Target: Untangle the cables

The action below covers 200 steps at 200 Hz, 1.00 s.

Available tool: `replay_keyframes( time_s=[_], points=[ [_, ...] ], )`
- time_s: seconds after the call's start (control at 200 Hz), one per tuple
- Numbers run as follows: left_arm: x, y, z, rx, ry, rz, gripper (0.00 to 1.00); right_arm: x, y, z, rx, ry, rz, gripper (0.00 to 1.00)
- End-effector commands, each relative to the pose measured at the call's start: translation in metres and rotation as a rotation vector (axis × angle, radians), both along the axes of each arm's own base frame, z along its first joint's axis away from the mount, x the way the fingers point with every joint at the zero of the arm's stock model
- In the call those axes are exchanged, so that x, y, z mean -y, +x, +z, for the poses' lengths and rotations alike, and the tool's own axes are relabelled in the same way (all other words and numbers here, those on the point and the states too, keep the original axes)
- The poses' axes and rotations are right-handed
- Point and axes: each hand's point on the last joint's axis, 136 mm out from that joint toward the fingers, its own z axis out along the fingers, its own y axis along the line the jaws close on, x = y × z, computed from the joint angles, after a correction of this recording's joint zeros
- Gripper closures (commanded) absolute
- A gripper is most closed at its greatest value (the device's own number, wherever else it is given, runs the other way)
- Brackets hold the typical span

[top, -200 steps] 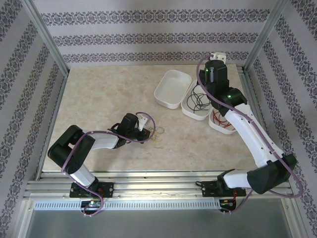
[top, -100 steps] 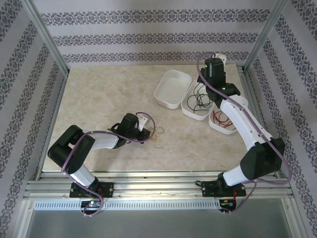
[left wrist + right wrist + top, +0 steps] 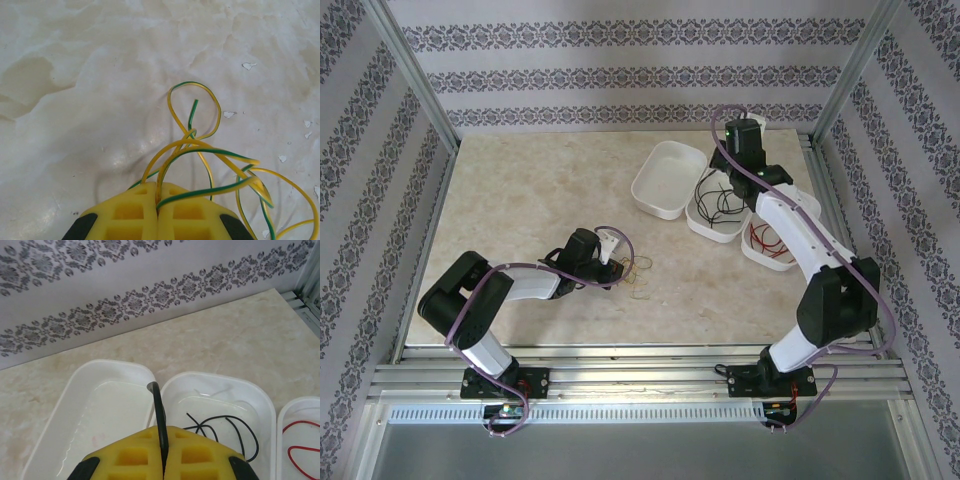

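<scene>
I judge two of three nearly sorted: thin red wire [image 3: 767, 240] trayed upper right, thin black wire [image 3: 225, 422] pinched by my closed right end effector [image 3: 164, 437] over its white plastic tray [image 3: 260, 395], yellow-green wire [image 3: 200, 150] clamped in the left end effector [image 3: 159, 192] at centre frame on the marbled table [image 3: 75, 100], not yet trayed.

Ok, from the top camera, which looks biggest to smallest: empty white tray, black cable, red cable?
Empty white tray, largest.
Black cable next, red cable smallest, each partly hidden by the right arm.

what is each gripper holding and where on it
Left gripper: yellow-green cable, pinched at strands within its coil. Right gripper: black cable, pinched near one end, the tip poking out.
</scene>
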Motion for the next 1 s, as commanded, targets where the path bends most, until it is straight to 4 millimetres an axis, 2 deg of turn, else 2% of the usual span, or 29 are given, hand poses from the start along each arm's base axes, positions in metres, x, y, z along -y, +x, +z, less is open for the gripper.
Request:
replay_keyframes(
  time_s=[0.0, 0.19, 0.44, 0.63, 0.994],
  points=[
    [0.0, 0.009, 0.006, 0.01, -0.022, 0.02, 1.0, 0.014, 0.008, -0.019, -0.023, 0.006, -0.039, 1.0],
    [0.0, 0.009, 0.005, 0.007, -0.021, 0.02, 1.0, 0.035, 0.012, -0.06, -0.105, -0.001, -0.071, 1.0],
    [0.002, 0.011, 0.005, 0.005, -0.019, 0.016, 1.0, 0.049, 0.001, -0.102, -0.206, 0.025, -0.093, 1.0],
    [0.003, 0.011, 0.006, 0.005, -0.023, 0.014, 1.0, 0.054, -0.009, -0.132, -0.302, 0.04, -0.102, 1.0],
    [0.003, 0.012, 0.007, 0.011, -0.029, 0.011, 1.0, 0.052, -0.023, -0.175, -0.458, 0.045, -0.092, 1.0]
  ],
)
